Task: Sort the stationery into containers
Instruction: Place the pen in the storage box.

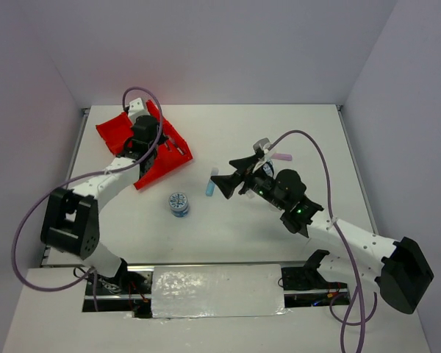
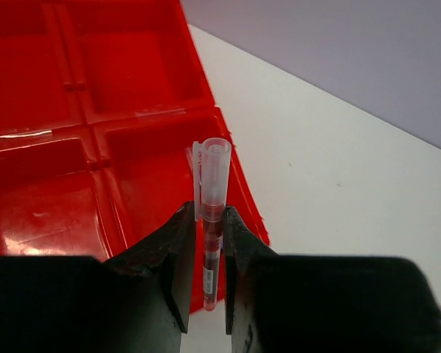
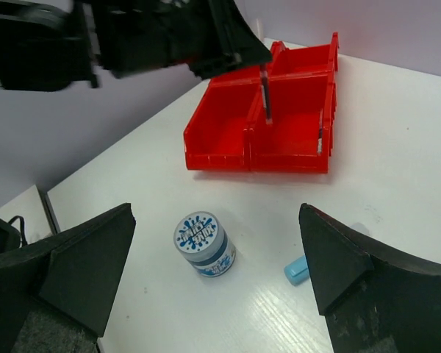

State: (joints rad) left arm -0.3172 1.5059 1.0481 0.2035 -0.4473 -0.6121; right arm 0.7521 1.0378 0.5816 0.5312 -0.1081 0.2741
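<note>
A white desk (image 1: pixel 228 132) carries everything here. A red tray (image 1: pixel 106 134) with four compartments sits toward the far left of it, turned at an angle. Near the tray's nearest corner stands a round tub (image 1: pixel 178 204) with a blue-and-white patterned lid. A light-blue stick (image 1: pixel 210 184) lies just right of the tub, and a pink stick (image 1: pixel 283 157) lies well off to the tray's right
</note>
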